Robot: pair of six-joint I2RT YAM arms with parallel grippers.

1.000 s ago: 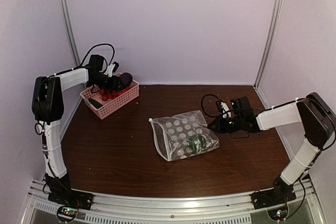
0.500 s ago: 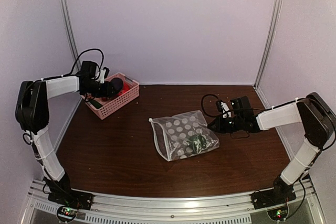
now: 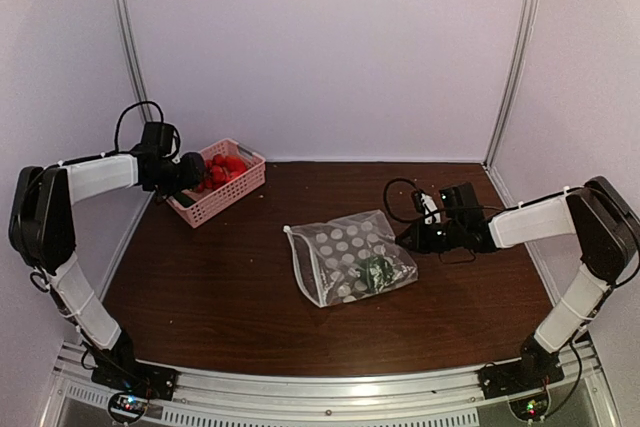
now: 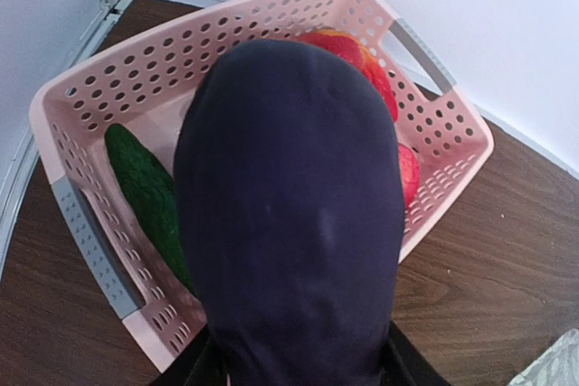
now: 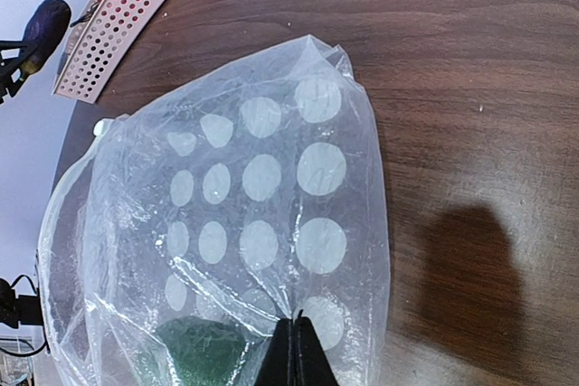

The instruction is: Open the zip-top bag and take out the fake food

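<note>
The zip-top bag (image 3: 345,252) lies mid-table, clear with white dots, its white zip strip on the left edge. A green piece (image 3: 376,269) shows inside it, also seen in the right wrist view (image 5: 201,346). My right gripper (image 3: 408,238) is shut, pinching the bag's right edge (image 5: 297,350). My left gripper (image 3: 183,173) is shut on a dark purple piece (image 4: 289,214) and holds it over the pink basket (image 3: 228,193). The purple piece hides most of the left fingers.
The pink basket (image 4: 118,79) at the back left holds a green cucumber-like piece (image 4: 145,192) and red-orange pieces (image 4: 378,83). Side walls stand close on the left and right. A black cable loops in the air by the right wrist (image 3: 400,192).
My left arm has swung left and slightly forward with the dark purple piece, from over the basket's middle to its left edge. The right gripper and the bag have not moved.
</note>
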